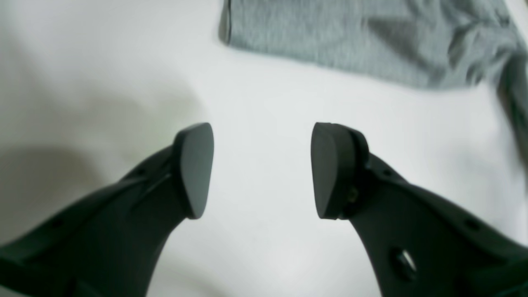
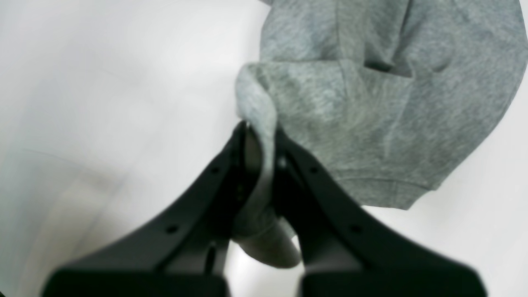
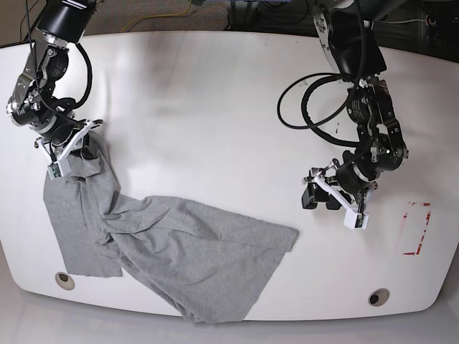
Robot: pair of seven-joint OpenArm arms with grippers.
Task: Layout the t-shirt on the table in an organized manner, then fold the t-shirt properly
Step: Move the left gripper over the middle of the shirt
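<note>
In the left wrist view, the left gripper (image 1: 262,169) is hovering over the bare white table (image 1: 123,62) with its two dark pads (image 1: 194,169) standing wide apart and nothing between them; a flat, hemmed edge of the grey t-shirt (image 1: 354,45) is lying well ahead of the tips, not touching them. In the right wrist view, the right gripper (image 2: 260,148) is pinching a rolled fold of the t-shirt (image 2: 371,103), its fingers pressed together on the cloth, with a sleeve and its stitched hem draping beyond. In the base view, the t-shirt (image 3: 179,251) is sprawling, wrinkled, across the near left part of the table (image 3: 215,93), its upper corner rising to the right gripper (image 3: 75,154), while the left gripper (image 3: 323,195) is sitting apart from the shirt, beside a red tape mark (image 3: 416,228).
</note>
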